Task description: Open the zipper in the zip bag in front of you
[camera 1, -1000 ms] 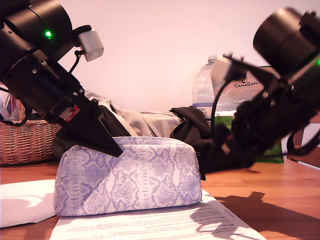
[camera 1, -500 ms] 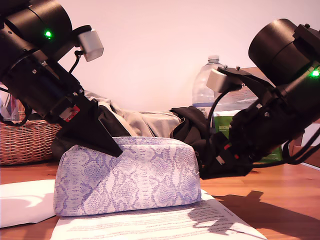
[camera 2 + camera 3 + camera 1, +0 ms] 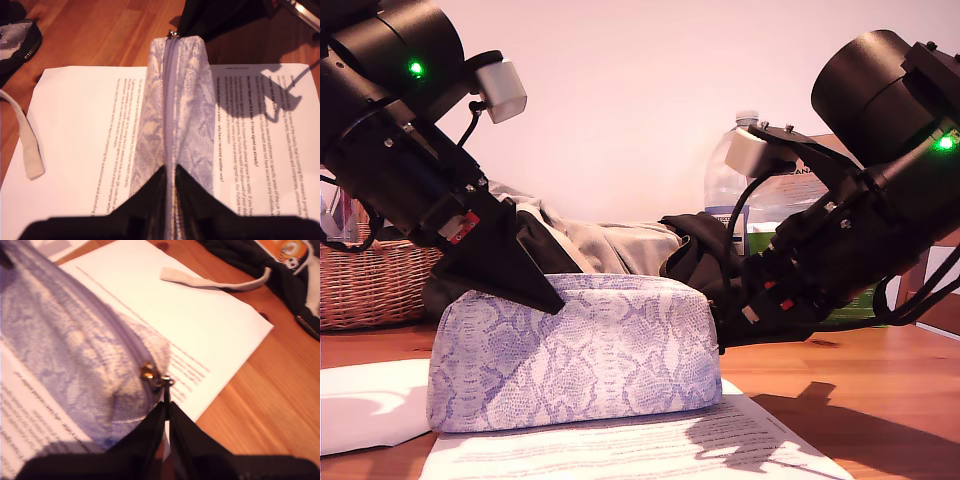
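Note:
The zip bag is a lavender snakeskin pouch lying on printed paper. My first gripper is shut on its ridge at the end toward the exterior view's left. In the first wrist view the zipper runs closed along the ridge, away from my first gripper. At the bag's other end, my second gripper meets the pouch. In the second wrist view the zip bag ends at the zipper's metal slider. There my second gripper is shut on the thin black pull tab.
A wicker basket stands at the exterior view's left. Dark and grey clothes, a water bottle and a green foil bag stand behind the pouch. A beige strap lies across the paper's edge near a black pouch.
My second arm has moved toward the exterior view's left, up to the bag's end. My first arm and the bag have not moved.

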